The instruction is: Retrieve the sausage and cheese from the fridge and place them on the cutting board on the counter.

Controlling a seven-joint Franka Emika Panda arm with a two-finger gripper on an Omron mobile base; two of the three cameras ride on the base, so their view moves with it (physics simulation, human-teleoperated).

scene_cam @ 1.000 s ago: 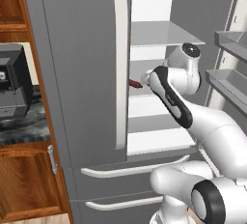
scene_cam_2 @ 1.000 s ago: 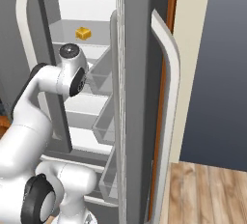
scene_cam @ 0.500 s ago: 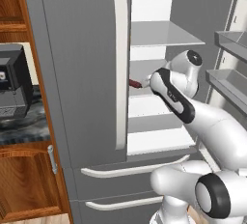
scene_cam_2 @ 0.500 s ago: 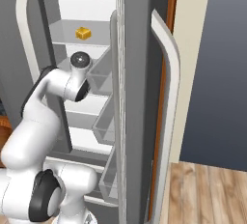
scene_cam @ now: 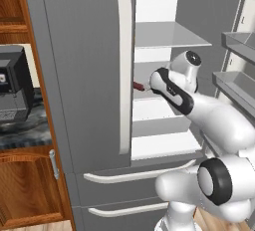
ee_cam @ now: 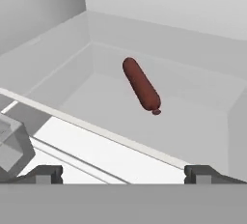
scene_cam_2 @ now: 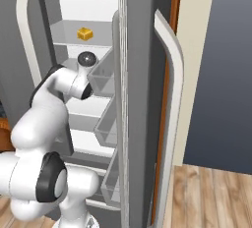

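The sausage (ee_cam: 141,85), a short dark red-brown link, lies loose on a white shelf of the fridge (scene_cam: 89,75), ahead of my gripper (ee_cam: 124,174). The two fingertips (ee_cam: 44,172) stand wide apart, open, with nothing between them and well short of the sausage. In the left base view the sausage (scene_cam: 138,86) peeks out past the edge of the shut left door, just left of my hand (scene_cam: 159,79). The cheese (scene_cam_2: 85,34), a yellow-orange block, sits one shelf higher, above my wrist. The cutting board is out of view.
The fridge's right door (scene_cam_2: 133,99) stands open with grey door bins (scene_cam_2: 106,77) close to my arm. The left door's long white handle (scene_cam: 124,70) is beside my hand. A black appliance (scene_cam: 12,90) stands on the dark counter (scene_cam: 22,130) at left.
The arm has folded in closer to the shelves and its elbow has risen a little. The hand stays by the sausage shelf. Sausage and cheese have not moved.
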